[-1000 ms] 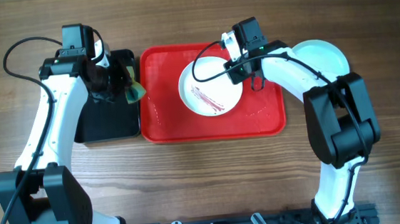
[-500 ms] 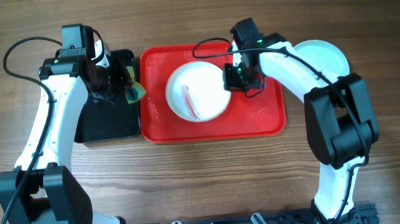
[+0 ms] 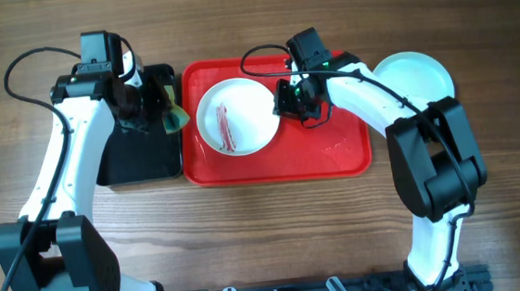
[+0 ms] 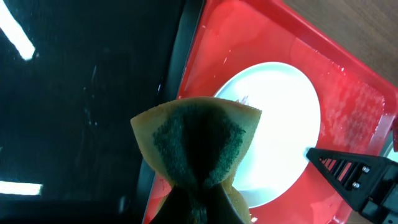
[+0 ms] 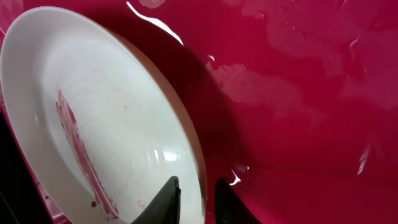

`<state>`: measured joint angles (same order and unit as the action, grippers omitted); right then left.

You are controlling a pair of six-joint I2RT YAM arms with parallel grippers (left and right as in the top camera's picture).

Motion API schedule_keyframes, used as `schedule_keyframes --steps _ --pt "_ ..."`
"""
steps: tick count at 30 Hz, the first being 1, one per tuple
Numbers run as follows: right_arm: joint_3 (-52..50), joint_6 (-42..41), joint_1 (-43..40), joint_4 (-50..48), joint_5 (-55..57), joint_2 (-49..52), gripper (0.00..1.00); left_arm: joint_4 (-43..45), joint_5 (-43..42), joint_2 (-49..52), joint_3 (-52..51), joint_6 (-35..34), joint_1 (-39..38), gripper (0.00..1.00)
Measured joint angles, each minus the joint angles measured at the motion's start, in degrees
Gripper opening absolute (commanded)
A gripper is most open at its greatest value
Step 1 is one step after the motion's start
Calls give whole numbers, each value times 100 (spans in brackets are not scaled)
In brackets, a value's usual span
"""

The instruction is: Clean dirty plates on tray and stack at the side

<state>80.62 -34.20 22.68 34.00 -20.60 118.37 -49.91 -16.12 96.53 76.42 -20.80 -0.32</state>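
White streaked plate (image 3: 244, 119) on red tray (image 3: 335, 153), right rim between right pincer's open jaws; sponge (image 3: 176, 119), clenched in left pincer (image 3: 165, 114), lies just left of it.

Wht arm links (image 3: 75, 137), blk joints (image 3: 433, 155) & thin cables (image 3: 10, 77).

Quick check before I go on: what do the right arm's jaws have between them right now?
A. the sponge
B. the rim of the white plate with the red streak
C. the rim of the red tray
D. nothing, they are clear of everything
B: in the right wrist view the right gripper has its jaws on either side of the rim of the streaked white plate, over the red tray; the sponge is in the left gripper.
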Motion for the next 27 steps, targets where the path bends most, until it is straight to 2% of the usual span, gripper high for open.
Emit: schedule_keyframes --steps 5,7,17,21,27 --pt "0 229 0 -90 -83 225 12 122 2 24 0 0 -15 4" --pt "2 326 -4 -160 -249 306 4 168 2 92 0 0 -44 4" --pt "4 455 -11 -146 -404 345 4 796 2 778 0 70 -662 4" --pt "4 474 -11 -127 -448 345 4 1189 42 1075 0 428 -981 4" --pt "4 474 -11 -127 -448 345 4 1244 354 1561 0 791 -1174 4"
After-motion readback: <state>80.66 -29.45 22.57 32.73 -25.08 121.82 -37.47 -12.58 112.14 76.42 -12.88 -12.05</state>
